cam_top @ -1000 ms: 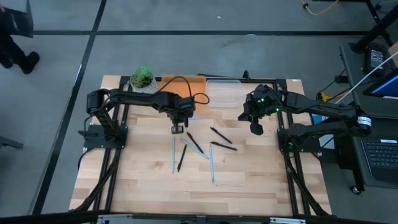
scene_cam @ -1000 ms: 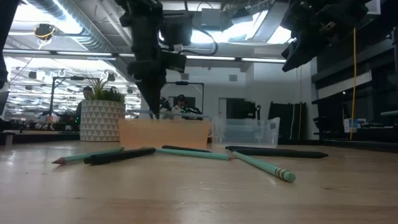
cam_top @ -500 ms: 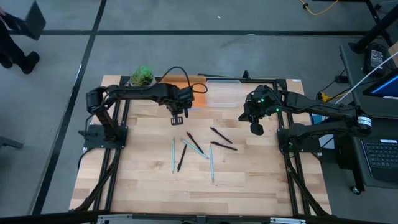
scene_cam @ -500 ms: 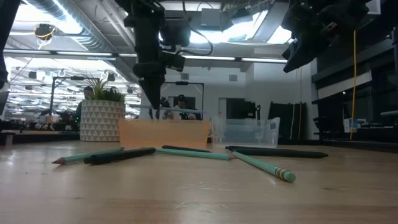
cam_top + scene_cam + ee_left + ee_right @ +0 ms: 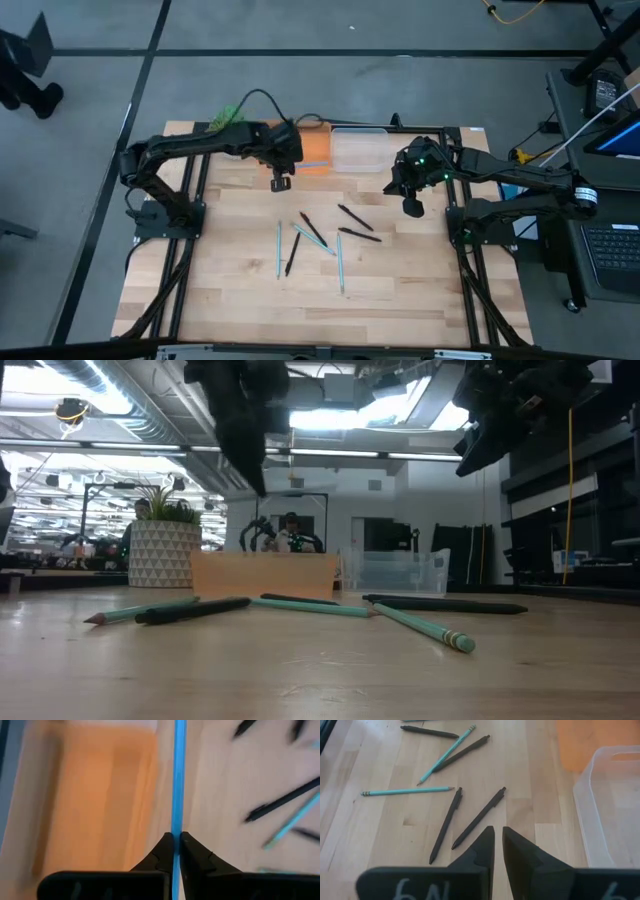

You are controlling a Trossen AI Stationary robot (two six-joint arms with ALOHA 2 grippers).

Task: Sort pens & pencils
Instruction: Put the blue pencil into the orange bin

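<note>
A light blue pencil (image 5: 178, 780) is being pinched between the pressed-together fingers of the left gripper (image 5: 279, 183), beside the near edge of the orange tray (image 5: 314, 152). The remaining pens and pencils (image 5: 318, 240) are being left scattered on the table (image 5: 400, 290), nearer than the orange tray. The right gripper (image 5: 411, 207) is being held closed and empty, off to the tray's right, nearer than the clear bin (image 5: 358, 152).

orange bin (image 5: 95, 795) motion-blurred, blue pencil (image 5: 178, 780) cut off by edges
</note>
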